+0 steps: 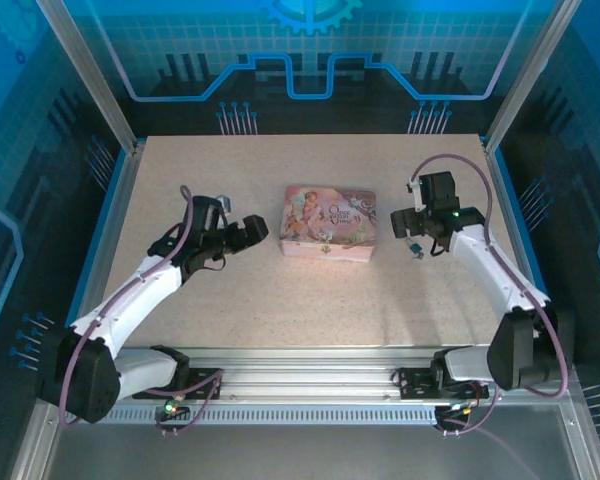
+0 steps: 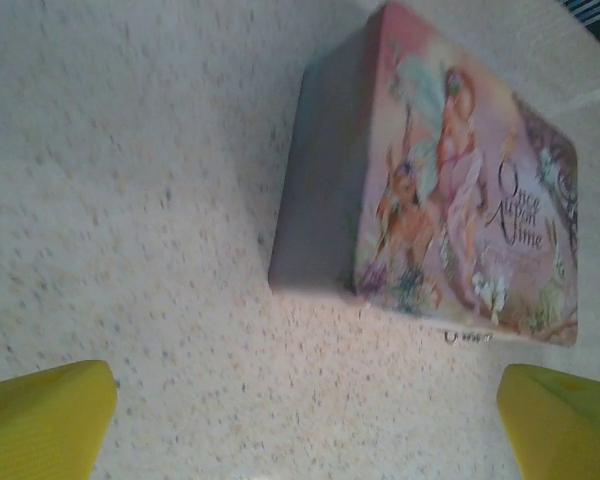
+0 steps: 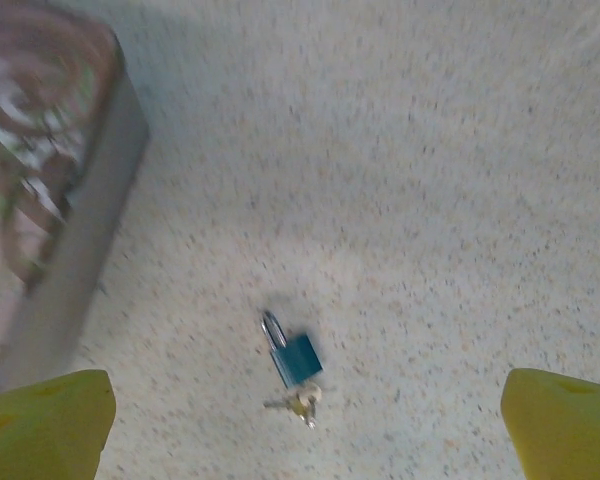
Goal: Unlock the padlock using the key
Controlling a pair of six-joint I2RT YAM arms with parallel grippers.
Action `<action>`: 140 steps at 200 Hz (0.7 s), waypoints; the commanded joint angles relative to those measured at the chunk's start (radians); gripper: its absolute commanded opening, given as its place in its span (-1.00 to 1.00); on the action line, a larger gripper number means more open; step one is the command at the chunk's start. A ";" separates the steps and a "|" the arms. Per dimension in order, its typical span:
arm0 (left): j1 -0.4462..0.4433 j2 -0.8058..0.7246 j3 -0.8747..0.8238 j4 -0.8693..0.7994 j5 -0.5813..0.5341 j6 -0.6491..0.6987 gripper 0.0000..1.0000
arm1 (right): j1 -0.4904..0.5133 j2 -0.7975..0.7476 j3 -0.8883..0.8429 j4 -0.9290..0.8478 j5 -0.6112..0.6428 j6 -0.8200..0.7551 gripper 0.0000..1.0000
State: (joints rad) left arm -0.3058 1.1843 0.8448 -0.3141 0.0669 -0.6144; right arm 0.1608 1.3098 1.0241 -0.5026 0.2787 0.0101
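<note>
Approach was judged the step in hand. The left gripper (image 2: 305, 430) was seen spread, empty, near the pink tin (image 1: 328, 222). Right of it the padlock (image 3: 298, 358) lay on the table (image 1: 230, 300) — key (image 3: 300, 403) at its base (seated or not could not be told) — under the right gripper (image 3: 305, 430), likewise spread; descent onto the key was called for. Its teal body was resolved from the right wrist and from above.

The pink illustrated tin (image 2: 460, 190) lies flat on the speckled table (image 2: 150, 200), its lid showing a fairy figure and the words "Once Upon a Time". Just beside the tin's near edge sits a small dark metal bit (image 2: 468, 338) — too blurred to identify. Nearer than the tin and apart from it, the left gripper (image 2: 300, 425) has its yellow fingertips (image 2: 45, 415) spread wide — bare table between them.
</note>
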 commanded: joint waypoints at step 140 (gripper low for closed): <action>0.275 0.177 -0.387 0.841 -0.396 0.492 0.98 | -0.076 -0.044 -0.503 0.934 0.028 0.002 1.00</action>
State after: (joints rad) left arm -0.0540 1.2800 0.5156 0.2348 -0.3080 -0.1806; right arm 0.1047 1.2350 0.5388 0.3115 0.3340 0.0185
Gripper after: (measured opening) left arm 0.990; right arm 0.997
